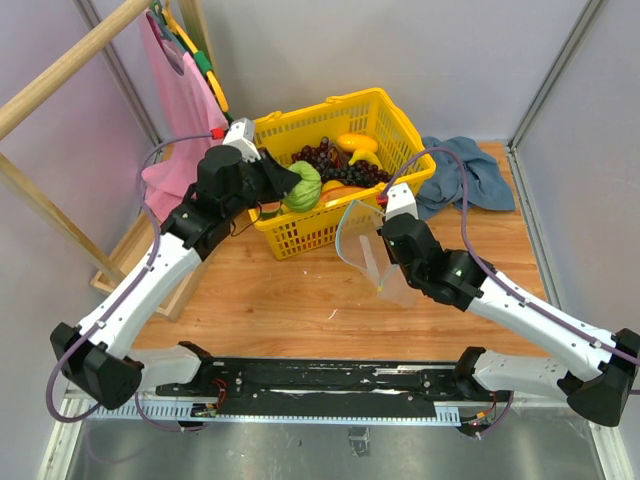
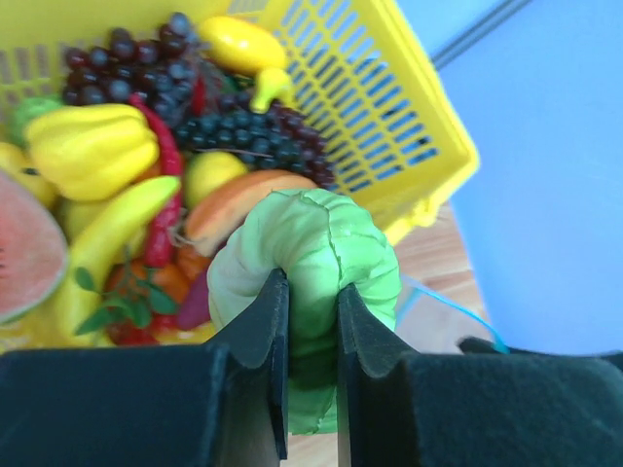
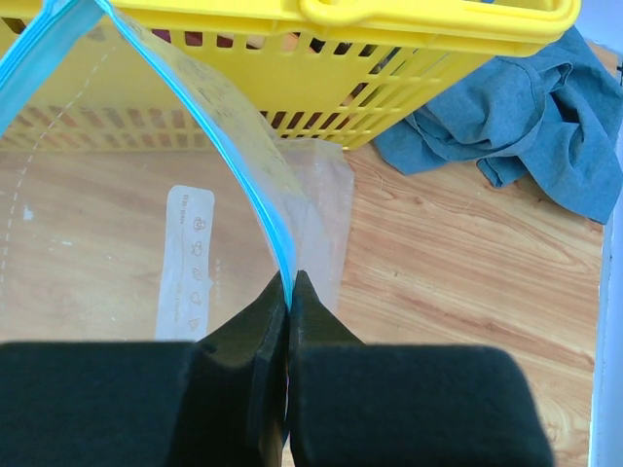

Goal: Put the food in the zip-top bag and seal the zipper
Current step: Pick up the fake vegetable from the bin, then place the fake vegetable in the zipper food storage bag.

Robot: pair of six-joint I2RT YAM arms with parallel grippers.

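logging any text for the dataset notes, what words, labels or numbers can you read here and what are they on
No text can be read in any view.
white label patch on the zip-top bag: faint print and small icons, too small and blurred to read.
yellow basket, green toy fruit, blue cloth: no markings seen.

Two white arms, black at every joint.
The left arm [image 1: 150, 280] and right arm [image 1: 530, 315] wear smooth white shells between chunky black housings, a purplish-grey cable [image 1: 465, 215] looping along each; the left gripper [image 2: 311, 285] has matte black wedge fingers [image 2: 265, 336].
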